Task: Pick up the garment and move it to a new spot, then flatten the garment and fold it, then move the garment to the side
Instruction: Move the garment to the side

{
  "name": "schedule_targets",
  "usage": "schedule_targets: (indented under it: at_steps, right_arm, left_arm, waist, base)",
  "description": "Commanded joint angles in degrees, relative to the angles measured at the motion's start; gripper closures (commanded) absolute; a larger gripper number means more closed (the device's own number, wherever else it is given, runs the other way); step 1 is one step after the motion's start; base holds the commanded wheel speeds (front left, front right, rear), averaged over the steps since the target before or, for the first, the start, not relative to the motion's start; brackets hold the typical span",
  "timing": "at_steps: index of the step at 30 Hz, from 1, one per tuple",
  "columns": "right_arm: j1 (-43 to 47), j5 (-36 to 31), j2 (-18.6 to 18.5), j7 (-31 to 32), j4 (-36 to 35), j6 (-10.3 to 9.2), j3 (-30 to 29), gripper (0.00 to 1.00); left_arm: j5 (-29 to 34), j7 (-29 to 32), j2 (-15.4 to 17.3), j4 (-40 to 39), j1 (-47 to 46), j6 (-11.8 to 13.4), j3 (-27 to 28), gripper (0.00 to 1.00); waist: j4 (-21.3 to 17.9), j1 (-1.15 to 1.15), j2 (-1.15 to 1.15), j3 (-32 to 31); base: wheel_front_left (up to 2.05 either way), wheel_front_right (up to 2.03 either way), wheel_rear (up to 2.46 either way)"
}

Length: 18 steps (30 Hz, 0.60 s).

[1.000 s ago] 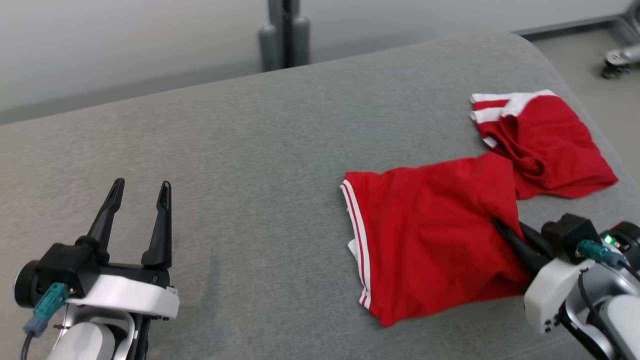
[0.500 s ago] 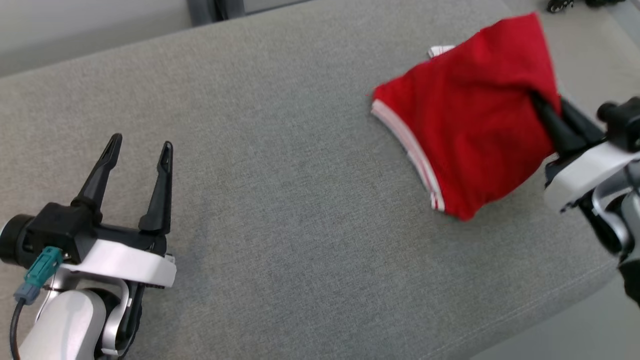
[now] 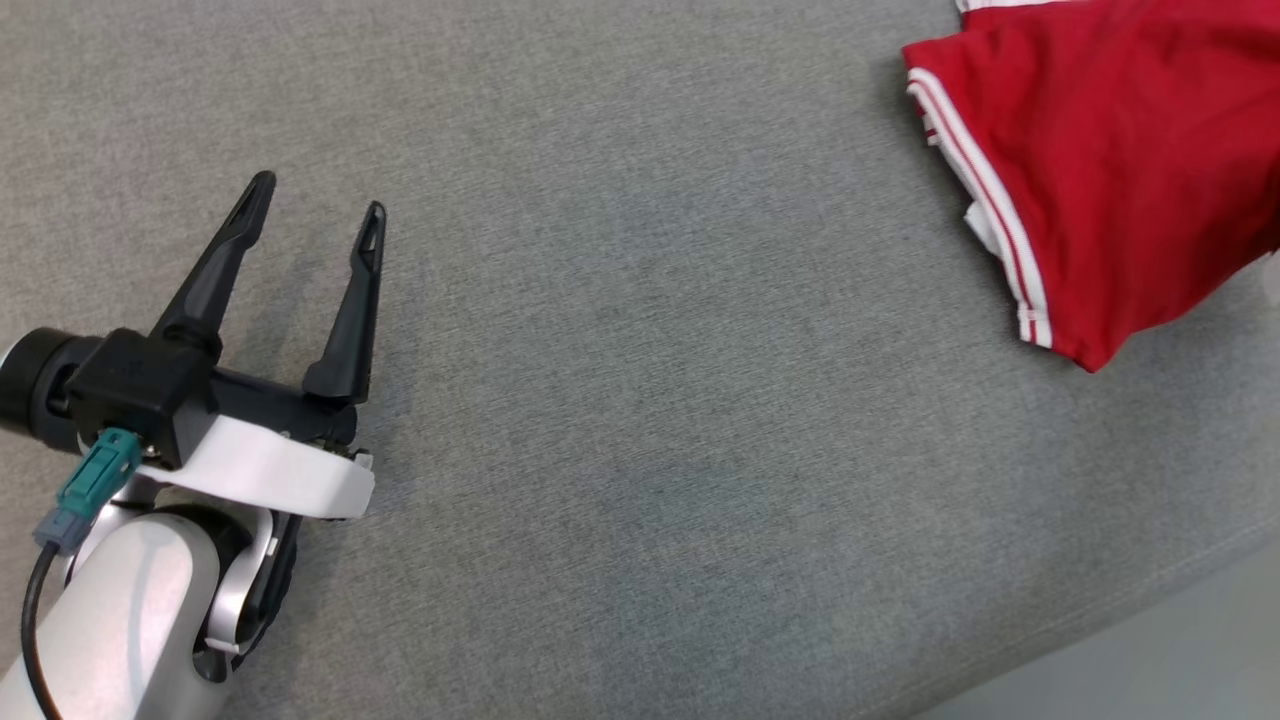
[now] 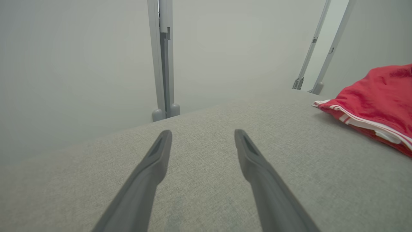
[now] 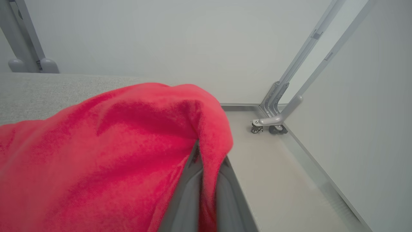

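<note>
Head view. Left claw [image 3: 318,195] hangs over the near left part of the grey surface [image 3: 650,350], fingers spread wide, nothing between them. Garment [image 3: 1110,170], red with a white-striped hem, sits at the surface's far right and runs out of frame at the top and right. Its striped hem faces the middle of the surface, and its lowest corner points toward the near edge. A strip of pale floor [image 3: 1180,660] shows past the surface's near right corner.

Left wrist view. Both fingers are well apart above bare grey cloth. The garment lies to the right side of the surface, with the striped hem low against it. Cannot tell whether the hem touches. A grey post [image 4: 164,64] stands behind the surface's far edge against a pale wall, and two slanted rails [image 4: 322,48] rise behind its far right end.

Right wrist view. Right claw [image 5: 209,167] is pressed together on a fold of the garment. Red cloth runs down between the two fingers and drapes over their tips, bulging up and to the left. The fingertips themselves are hidden by the cloth. The surface shows at the left behind the garment. Past the surface's right edge there is floor and a castored metal frame [image 5: 273,124] in the wall corner.
</note>
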Motion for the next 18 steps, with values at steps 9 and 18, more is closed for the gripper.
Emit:
schedule_targets:
  at_steps: [9,18]
  right_arm:
    - [-2.2,-0.1,1.7,-1.1,12.1,-0.02,-5.4,0.00]
    - [5.3,0.0,1.9,-1.0,1.7,-0.02,-13.5,0.00]
  left_arm:
    - [-0.3,-0.5,-0.7,1.8,-1.1,-0.1,-0.5,0.00]
    - [-2.3,-2.9,-1.9,3.8,2.8,1.4,0.5,0.00]
  waist:
    - [2.2,0.00,0.00,-0.6]
    - [3.7,0.00,0.00,-6.7]
  base:
    - [0.00,0.00,0.00]
    - [0.00,0.00,0.00]
